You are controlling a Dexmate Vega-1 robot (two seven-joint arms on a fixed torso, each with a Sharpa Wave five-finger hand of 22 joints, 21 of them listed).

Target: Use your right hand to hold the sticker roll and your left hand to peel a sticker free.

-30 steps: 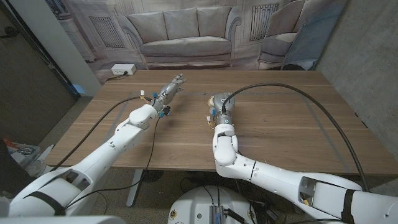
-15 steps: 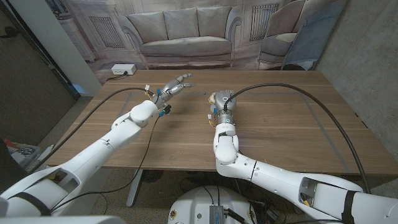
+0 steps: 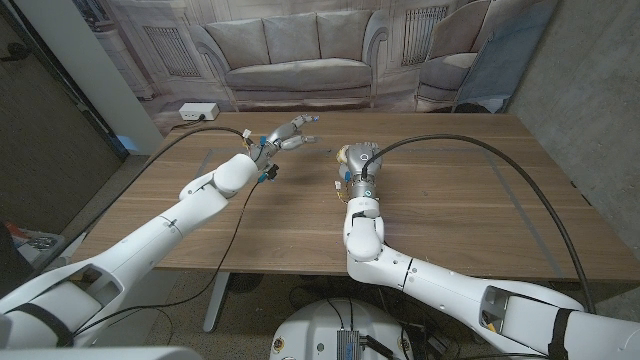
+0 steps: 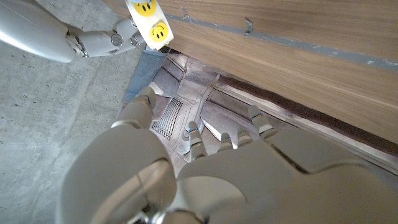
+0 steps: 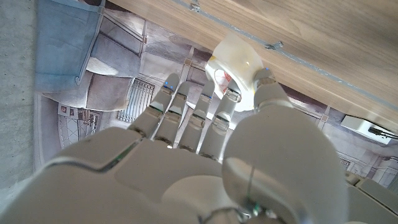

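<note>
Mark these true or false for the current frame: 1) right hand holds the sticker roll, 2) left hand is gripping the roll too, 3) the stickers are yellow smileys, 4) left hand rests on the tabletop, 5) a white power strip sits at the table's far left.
1) True. The right hand grips the sticker roll.
2) False. The left hand is apart from the roll, fingers spread and holding nothing.
3) True. Yellow smiley stickers show in the left wrist view.
4) False. The left hand is raised above the table.
5) True. A white power strip lies beyond the table's far left corner.
</note>
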